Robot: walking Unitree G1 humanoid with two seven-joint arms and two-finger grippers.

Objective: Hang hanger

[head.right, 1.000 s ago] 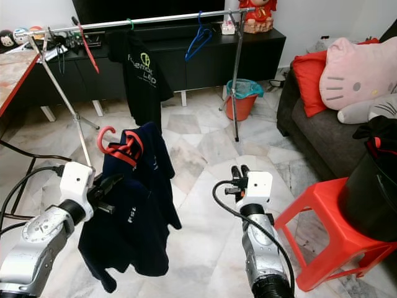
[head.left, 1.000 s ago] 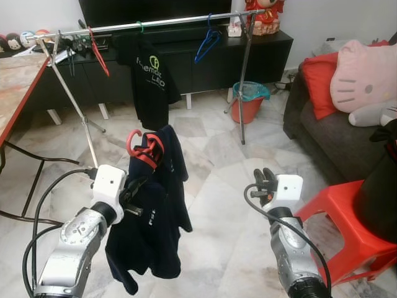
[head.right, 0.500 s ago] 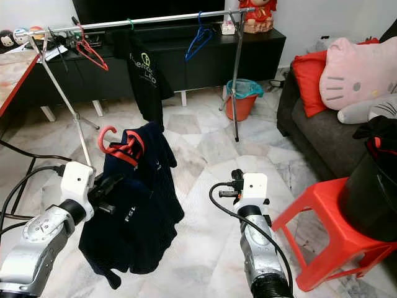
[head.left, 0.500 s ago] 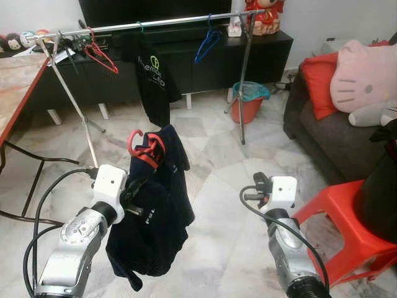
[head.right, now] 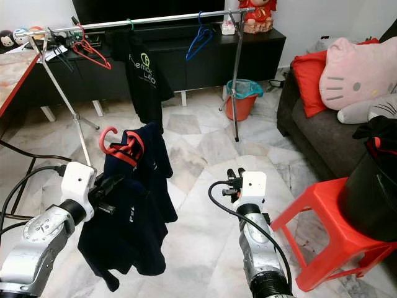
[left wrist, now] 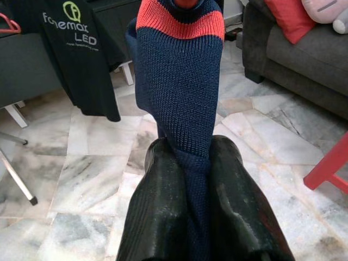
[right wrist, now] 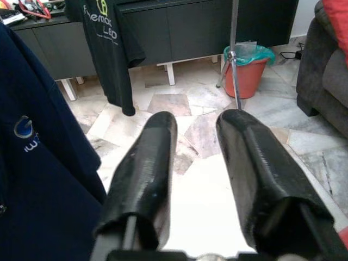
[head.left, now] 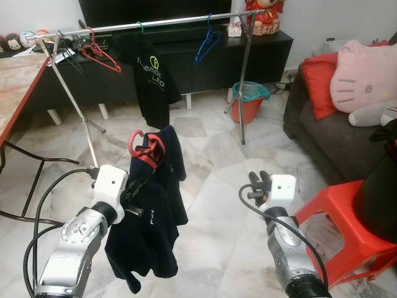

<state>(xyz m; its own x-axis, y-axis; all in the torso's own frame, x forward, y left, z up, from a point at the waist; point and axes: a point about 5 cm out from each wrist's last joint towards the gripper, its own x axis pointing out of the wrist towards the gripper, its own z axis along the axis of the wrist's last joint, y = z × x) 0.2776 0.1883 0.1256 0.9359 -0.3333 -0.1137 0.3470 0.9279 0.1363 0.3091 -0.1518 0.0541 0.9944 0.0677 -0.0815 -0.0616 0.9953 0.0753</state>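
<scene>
Right, the left gripper (left wrist: 187, 185) has its ribbed black jaws clenched on a knitted navy shirt (head.left: 149, 230) draped over a curved red hanger (head.left: 144, 146), held well short of the shiny metal rail (head.left: 149, 23). The right gripper (right wrist: 201, 163) hovers over the marble floor (head.left: 217, 186), jaws parted, holding nothing.
</scene>
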